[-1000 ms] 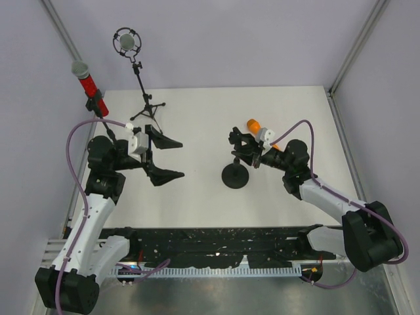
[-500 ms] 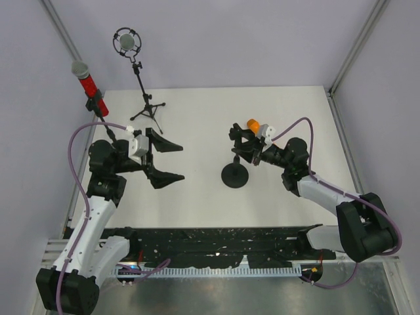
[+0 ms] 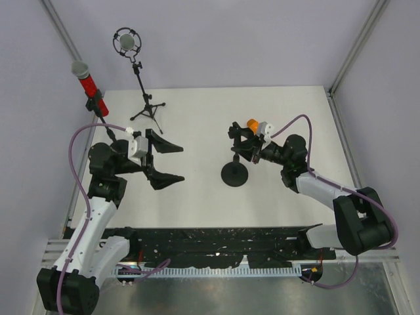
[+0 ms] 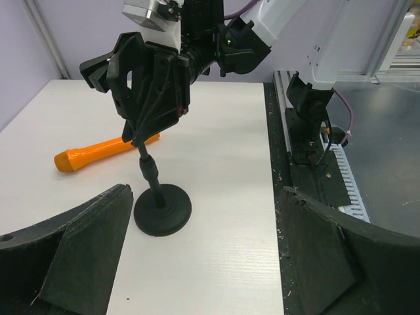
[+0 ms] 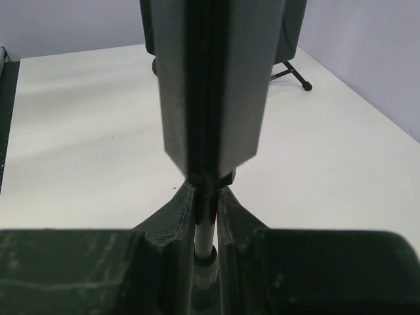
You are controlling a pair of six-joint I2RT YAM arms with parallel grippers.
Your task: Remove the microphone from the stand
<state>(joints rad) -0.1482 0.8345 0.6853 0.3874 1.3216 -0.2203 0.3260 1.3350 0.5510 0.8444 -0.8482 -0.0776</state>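
An orange microphone (image 3: 252,124) lies flat on the white table behind the short black stand; the left wrist view shows it on the tabletop (image 4: 98,152), apart from the stand. The stand has a round base (image 3: 234,174) and an empty black clip on top (image 4: 147,85). My right gripper (image 3: 244,147) is shut on the stand's pole just under the clip (image 5: 207,197). My left gripper (image 3: 167,162) is open and empty, held to the left of the stand, whose base (image 4: 162,209) shows between its fingers.
A red microphone (image 3: 86,82) sits in a tall stand at the far left edge. A black microphone in a shock mount (image 3: 126,42) stands on a tripod at the back left. The arm bases and a cable rail run along the near edge.
My right arm has shifted slightly left and back while still gripping the stand. The stand base, the orange microphone and the left arm have hardly moved.
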